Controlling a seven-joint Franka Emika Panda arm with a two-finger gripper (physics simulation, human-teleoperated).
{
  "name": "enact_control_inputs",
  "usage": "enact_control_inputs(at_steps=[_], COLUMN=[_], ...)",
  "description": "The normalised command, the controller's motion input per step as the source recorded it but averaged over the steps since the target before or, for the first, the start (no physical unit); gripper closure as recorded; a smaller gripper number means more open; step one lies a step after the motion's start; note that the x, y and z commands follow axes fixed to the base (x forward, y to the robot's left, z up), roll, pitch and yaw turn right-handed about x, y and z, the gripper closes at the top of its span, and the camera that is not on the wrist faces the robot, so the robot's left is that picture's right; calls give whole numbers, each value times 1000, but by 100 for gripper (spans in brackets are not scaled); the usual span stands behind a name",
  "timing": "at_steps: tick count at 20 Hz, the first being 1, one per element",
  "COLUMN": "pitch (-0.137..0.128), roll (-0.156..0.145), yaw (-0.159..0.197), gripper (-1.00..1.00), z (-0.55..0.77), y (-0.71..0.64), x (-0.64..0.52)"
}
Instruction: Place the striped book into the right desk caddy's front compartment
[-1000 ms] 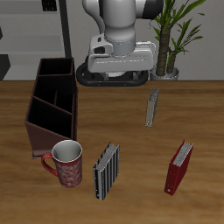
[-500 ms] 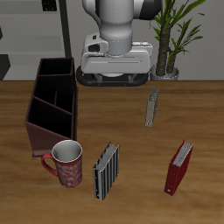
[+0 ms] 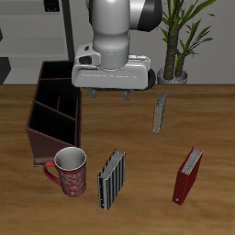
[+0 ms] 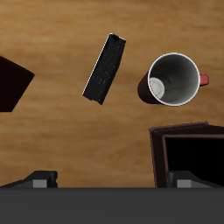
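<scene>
**Mug's sitting right next to your target**

Heads up: the striped book (image 3: 111, 178) stands on edge near the desk's front, just beside the mug (image 3: 70, 171). Come down sloppy and you'll likely clip the mug or tip the book. Your gripper (image 3: 112, 93) hangs high, farther back, jaws apart and empty. The right desk caddy (image 3: 55, 106) waits behind the mug.

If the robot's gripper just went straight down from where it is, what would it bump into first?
Probably bare table. The gripper points down, and the wrist view's middle shows wood between the striped book and the mug. Depth is hard to judge, so it might graze the right desk caddy.
</scene>
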Motion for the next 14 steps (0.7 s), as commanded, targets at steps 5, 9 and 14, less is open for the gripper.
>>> enact_control_inputs(at_steps=[5, 9, 14], pitch=[-21, -8, -6], roll=[20, 18, -11], yaw=[-10, -9, -36], gripper=[-100, -100, -100], z=[-115, -156, -160], y=[10, 97, 34], x=[423, 348, 272])
